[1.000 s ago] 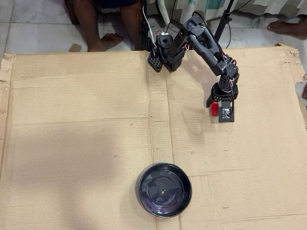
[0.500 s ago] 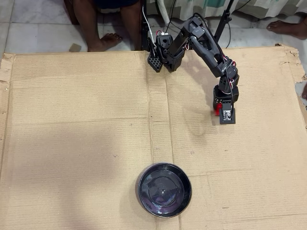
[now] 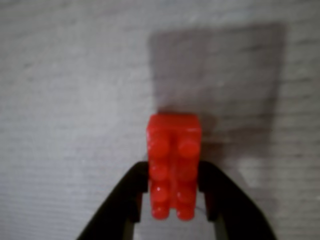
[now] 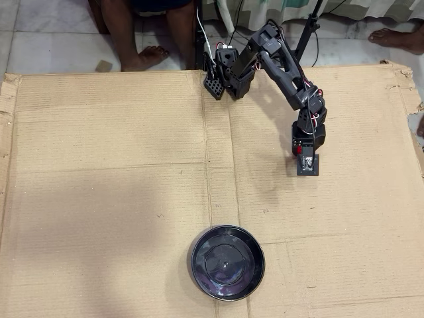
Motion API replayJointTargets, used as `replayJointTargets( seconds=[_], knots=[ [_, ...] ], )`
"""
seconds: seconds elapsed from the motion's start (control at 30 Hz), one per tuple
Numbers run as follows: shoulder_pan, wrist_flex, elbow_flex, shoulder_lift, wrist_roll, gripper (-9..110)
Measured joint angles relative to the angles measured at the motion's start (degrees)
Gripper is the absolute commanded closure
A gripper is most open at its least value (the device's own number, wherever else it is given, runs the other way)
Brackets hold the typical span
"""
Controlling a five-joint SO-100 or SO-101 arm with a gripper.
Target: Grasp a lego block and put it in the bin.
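**Pincer clamped on the red brick, right half of the cardboard**

Pincer (image 3: 172, 212) is pinching the lego block (image 3: 173, 160). In the wrist view both black fingers (image 3: 127, 200) press the brick's long sides near its lower end; the upper half sticks out past the tips. Studs face the camera, two columns. Brick is in line with the fingers, not skewed. Its shadow falls on the cardboard (image 3: 60, 100) above and to the right of it. Can't tell from this view if the brick touches the sheet or is clear of it.

In the overhead view the pincer (image 4: 307, 165) sits in the right half of the cardboard sheet (image 4: 106, 172), nearer the far edge than the near edge, well in from the right edge. Only a sliver of red, the lego block (image 4: 299, 150), shows at the left side of the wrist; the rest is hidden under the arm. The arm (image 4: 281, 63) reaches from its base (image 4: 225, 73) at the far edge, about mid-width, out to the right and toward the near edge.

The bin (image 4: 228, 263) sits near the near edge, roughly centred, well apart from the pincer, to its left and closer to the near edge. It holds nothing visible, only glossy reflections.

Cardboard lies on a tiled floor (image 4: 46, 33). Beyond the far edge: a person's legs and a bare foot (image 4: 142, 58), and another foot (image 4: 397, 36) at the far right corner.
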Motion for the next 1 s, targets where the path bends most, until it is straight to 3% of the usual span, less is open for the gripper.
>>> replayJointTargets(
  seconds=[1.0],
  knots=[
    [24.0,0.0,-26.8,-0.7,-0.3,101]
  ],
)
